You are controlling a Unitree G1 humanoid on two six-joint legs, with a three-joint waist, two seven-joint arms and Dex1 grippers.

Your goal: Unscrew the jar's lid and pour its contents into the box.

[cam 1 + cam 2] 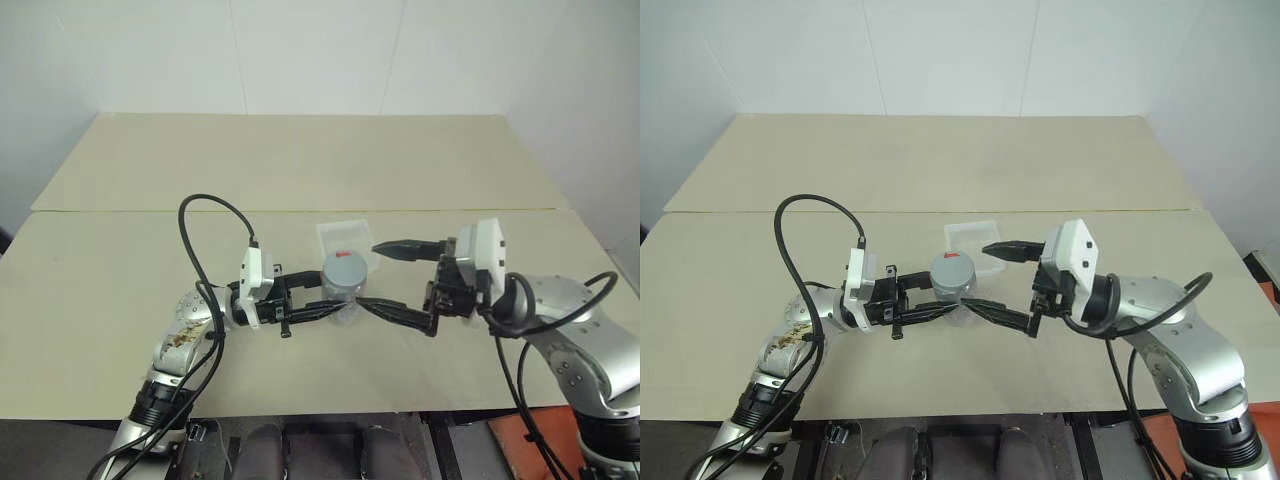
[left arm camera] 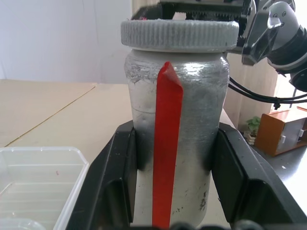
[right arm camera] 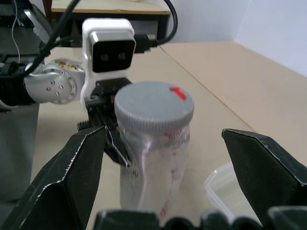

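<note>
Silvery, the small round jar (image 1: 344, 292) with its grey ridged lid (image 1: 344, 268) on sits squeezed in my left end effector (image 1: 325, 296), while my right end effector (image 1: 384, 280) gapes wide around it, not touching.

- Jar (image 1: 344, 296): small cylinder, silvery-clear body with a red strip running down its side; upright, held off the table, body clamped between the left gripper's (image 1: 335, 308) black fingers.
- Lid (image 3: 154, 106): round grey ribbed cap with a small red mark on top; still seated on the jar.
- Box (image 1: 973, 247): shallow, clear plastic tray with low walls; lies flat on the table just behind the jar.
- Contents: cannot be made out.
</note>
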